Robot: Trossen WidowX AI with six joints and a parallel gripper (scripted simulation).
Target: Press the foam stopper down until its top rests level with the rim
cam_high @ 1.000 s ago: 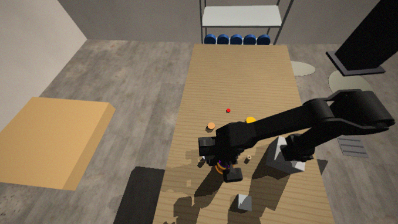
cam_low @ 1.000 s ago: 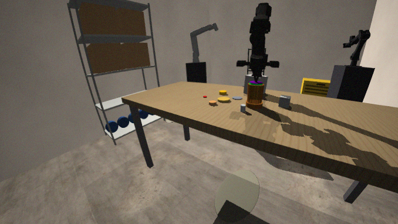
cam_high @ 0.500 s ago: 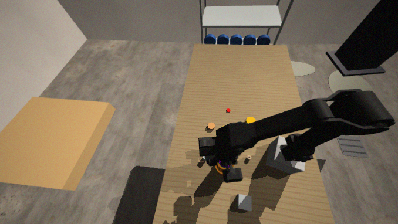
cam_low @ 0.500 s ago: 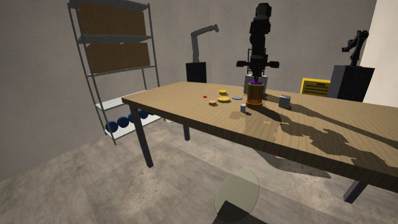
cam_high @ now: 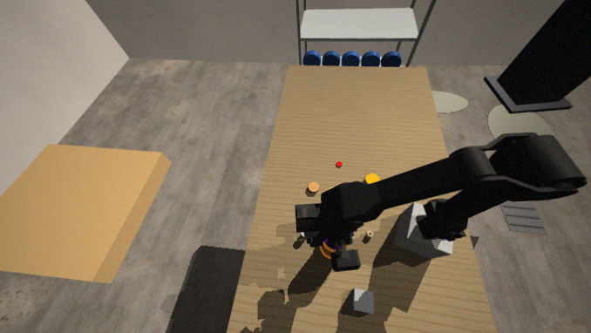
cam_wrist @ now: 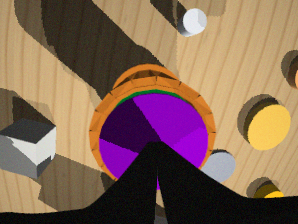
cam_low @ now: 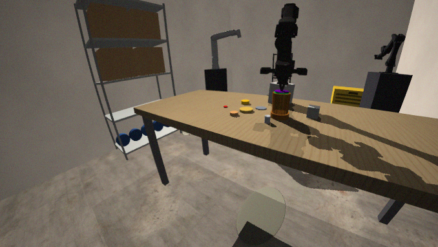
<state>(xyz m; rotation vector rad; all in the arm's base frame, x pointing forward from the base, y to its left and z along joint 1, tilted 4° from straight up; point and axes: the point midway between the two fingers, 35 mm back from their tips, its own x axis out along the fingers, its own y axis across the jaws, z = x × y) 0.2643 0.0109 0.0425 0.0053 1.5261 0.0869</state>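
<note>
The orange ribbed jar [cam_low: 280, 105] stands upright on the wooden table. Its purple foam stopper [cam_wrist: 154, 131] fills the mouth and shows a little above the rim in the exterior view [cam_low: 281, 91]. A thin green line shows at the rim's far edge. My gripper [cam_wrist: 155, 148] is shut and empty, pointing straight down with its tips on the stopper's top, near the centre. In the top view the arm hides most of the jar [cam_high: 328, 250].
Flat discs lie near the jar: yellow [cam_wrist: 269, 125], pale blue [cam_wrist: 218, 165], orange [cam_low: 234, 113], another yellow [cam_low: 245, 101]. A small grey cylinder [cam_wrist: 194, 20], a red dot [cam_low: 225, 106] and a grey cube [cam_wrist: 28, 147] are nearby. A larger grey block [cam_high: 419, 231] sits by the arm's base.
</note>
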